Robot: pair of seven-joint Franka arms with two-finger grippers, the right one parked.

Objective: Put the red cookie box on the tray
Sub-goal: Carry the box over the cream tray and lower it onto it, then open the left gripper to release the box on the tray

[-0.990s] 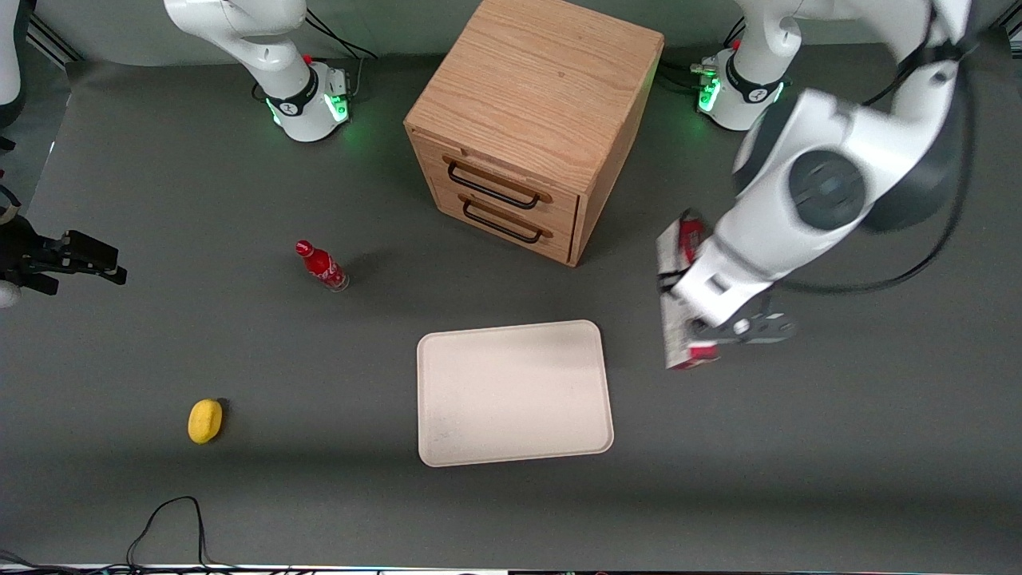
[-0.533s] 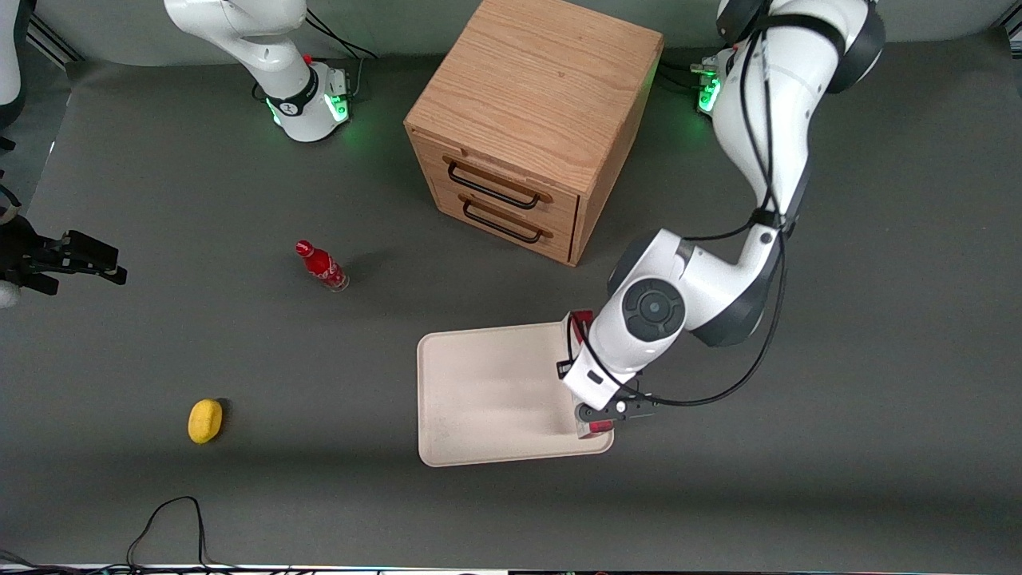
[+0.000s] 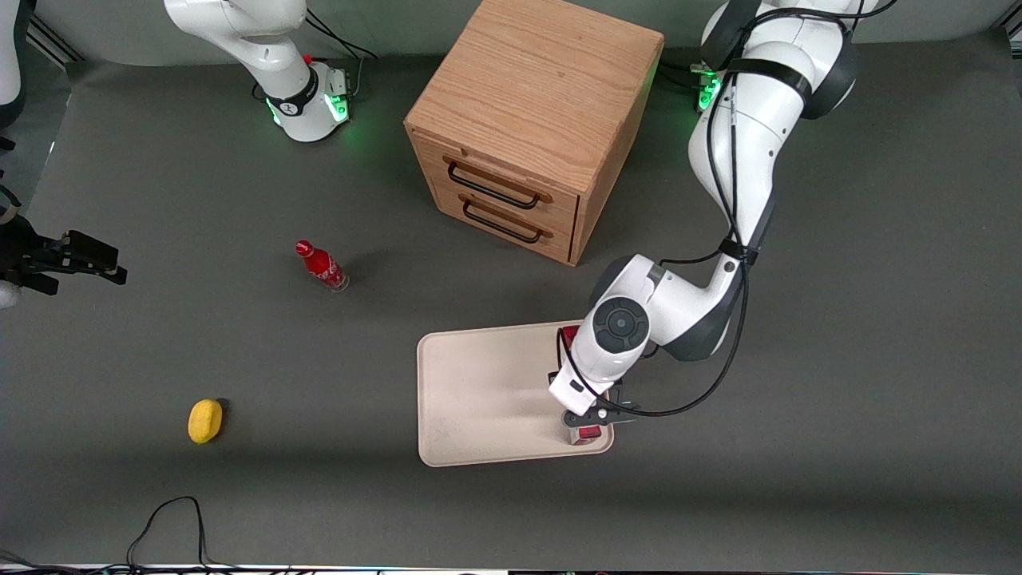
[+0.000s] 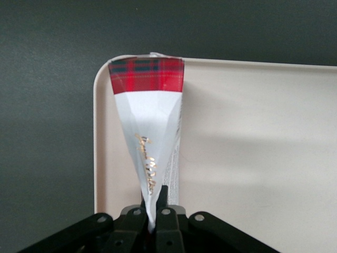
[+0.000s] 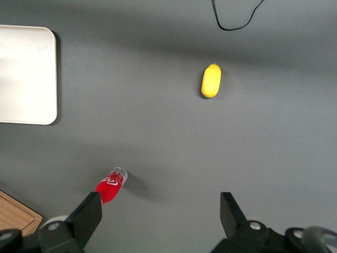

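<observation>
The red cookie box [image 3: 589, 434] is mostly hidden under the left arm's wrist; only its red ends show. It runs along the short side of the cream tray [image 3: 487, 383] that lies toward the working arm's end. My left gripper [image 3: 588, 415] is shut on the box over that part of the tray. In the left wrist view the gripper [image 4: 154, 206] pinches the box [image 4: 150, 132] by its thin edge, and the box's tartan end reaches the tray's [image 4: 253, 147] corner. I cannot tell whether the box touches the tray.
A wooden drawer cabinet [image 3: 531, 120] stands farther from the front camera than the tray. A small red bottle [image 3: 322, 266] and a yellow lemon [image 3: 204, 420] lie toward the parked arm's end; both show in the right wrist view, bottle [image 5: 108, 187] and lemon [image 5: 211, 80].
My left gripper carried the red cookie box from above the table beside the tray to over the tray's short side, then shifted slightly inward.
</observation>
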